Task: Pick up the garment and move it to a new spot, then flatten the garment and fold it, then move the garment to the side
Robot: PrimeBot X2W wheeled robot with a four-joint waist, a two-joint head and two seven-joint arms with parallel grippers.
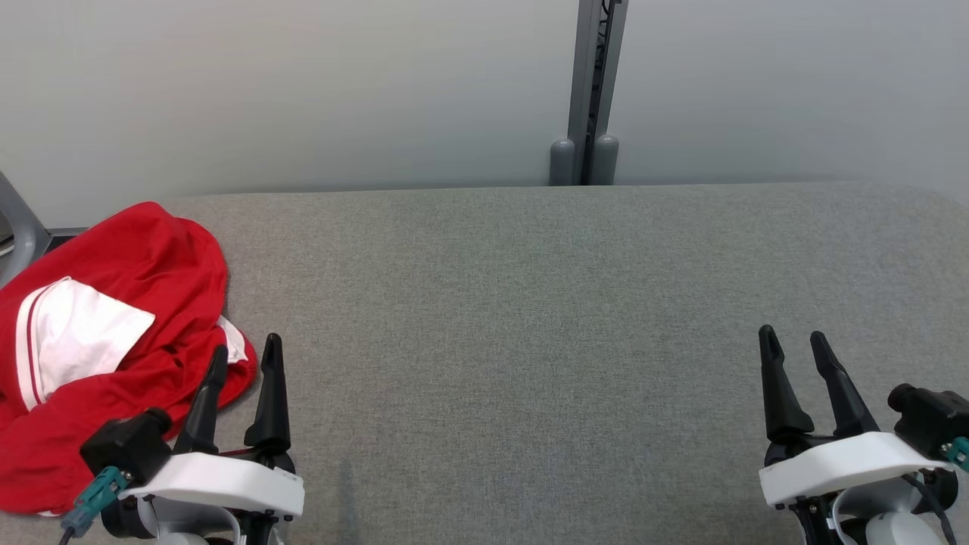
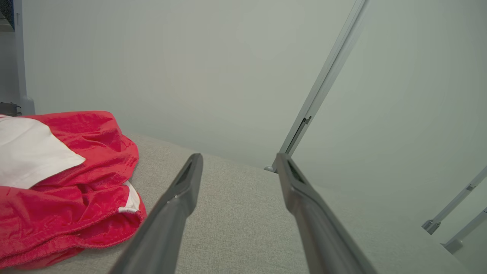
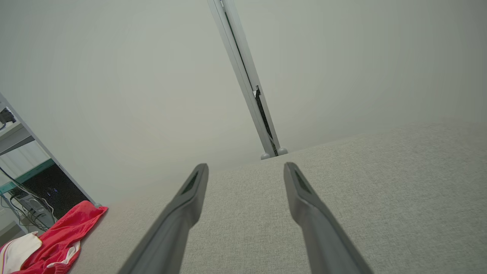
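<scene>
The garment (image 1: pixel 129 303) is red with white panels and lies crumpled at the left end of the grey padded table (image 1: pixel 515 318). My left gripper (image 1: pixel 246 352) is open just beside its right edge, with one fingertip over the red cloth and nothing between the fingers. In the left wrist view the garment (image 2: pixel 72 190) bunches up to the left of my left gripper (image 2: pixel 237 161). My right gripper (image 1: pixel 795 341) is open and empty over bare table at the lower right. The right wrist view has the garment (image 3: pixel 57 239) far off at the lower left of my right gripper (image 3: pixel 245 169).
A pale wall runs along the table's far edge, with a grey metal post (image 1: pixel 594 91) standing behind the middle. A grey frame leg (image 1: pixel 19 227) rises past the table's left end. Shelving with cables (image 3: pixel 23 190) stands beyond the garment.
</scene>
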